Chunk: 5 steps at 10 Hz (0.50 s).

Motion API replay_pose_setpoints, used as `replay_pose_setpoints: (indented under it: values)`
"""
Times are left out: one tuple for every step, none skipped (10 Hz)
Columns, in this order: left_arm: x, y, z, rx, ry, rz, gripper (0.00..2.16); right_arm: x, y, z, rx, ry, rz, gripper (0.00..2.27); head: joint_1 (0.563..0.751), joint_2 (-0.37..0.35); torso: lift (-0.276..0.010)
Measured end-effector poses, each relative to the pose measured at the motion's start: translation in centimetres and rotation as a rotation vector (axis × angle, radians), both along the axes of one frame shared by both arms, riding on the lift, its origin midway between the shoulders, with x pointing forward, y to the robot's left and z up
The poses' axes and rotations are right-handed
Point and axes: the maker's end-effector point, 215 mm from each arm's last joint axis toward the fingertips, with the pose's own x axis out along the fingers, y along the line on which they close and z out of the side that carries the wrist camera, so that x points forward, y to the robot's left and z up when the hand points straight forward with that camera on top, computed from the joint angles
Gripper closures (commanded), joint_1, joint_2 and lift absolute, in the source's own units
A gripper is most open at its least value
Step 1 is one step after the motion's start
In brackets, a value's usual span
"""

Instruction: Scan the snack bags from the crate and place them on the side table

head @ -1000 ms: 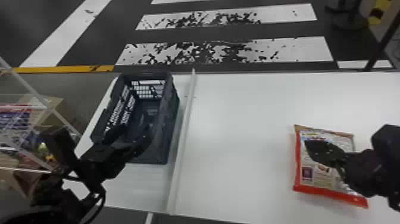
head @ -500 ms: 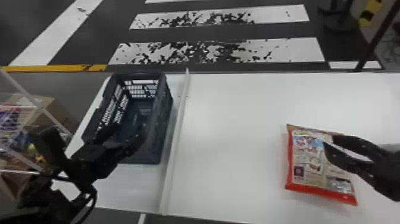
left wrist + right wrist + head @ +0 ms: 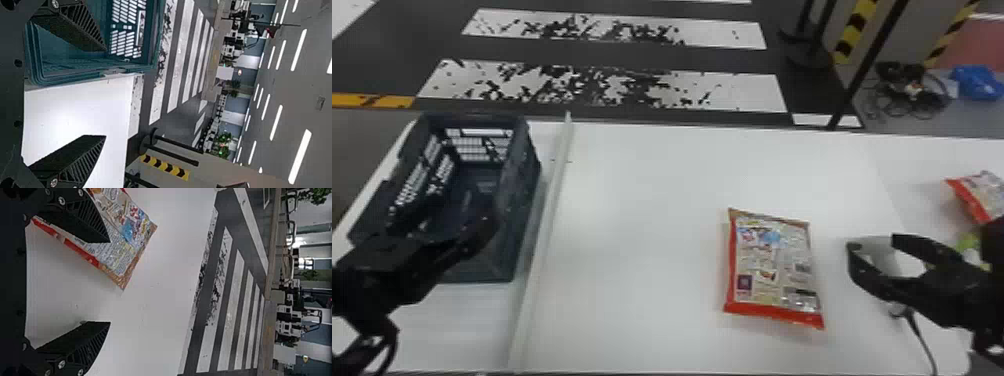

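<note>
Worktop (image 3: 642,200): plain white. Crate (image 3: 524,165) by its left edge: dark slate in head view, teal in left wrist view. Bag (image 3: 774,270) nearer the right edge: red border, tan strip at one end, pale printed panel with blue patch and purple square. Other bag (image 3: 982,192), past right edge: red border, pale print. Left gripper (image 3: 464,215), right gripper (image 3: 874,242): black, slanted ribs. Floor (image 3: 682,57) beyond far edge: dark, white stripes flecked black, yellow strip (image 3: 374,100) off far left corner. Barriers (image 3: 854,30): yellow-black diagonals.
</note>
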Motion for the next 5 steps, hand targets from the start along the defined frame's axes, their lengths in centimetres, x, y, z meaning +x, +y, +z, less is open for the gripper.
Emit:
replay_pose_setpoints:
  values:
    - [0.1, -0.3, 0.1, 0.013, 0.001, 0.009, 0.08, -0.4, -1.2, -1.0, -0.004, 0.017, -0.02, 0.07, 0.695, -0.13, -0.094]
    - [0.2, -0.5, -0.1, 0.027, 0.012, 0.024, 0.08, -0.7, -2.1, -2.0, -0.009, 0.031, -0.032, 0.07, 0.695, -0.148, -0.094]
    - [0.2, -0.9, -0.3, 0.034, 0.022, 0.03, 0.08, -0.9, -2.9, -2.8, -0.014, 0.044, -0.039, 0.07, 0.695, -0.158, -0.094]
    - [0.2, -1.4, -0.6, 0.044, 0.028, 0.033, 0.08, -0.9, -3.4, -3.5, -0.017, 0.058, -0.044, 0.07, 0.695, -0.174, -0.094]
    - [0.3, -1.9, -0.7, 0.054, 0.032, 0.032, 0.08, -0.8, -3.8, -4.2, -0.021, 0.07, -0.046, 0.07, 0.695, -0.187, -0.094]
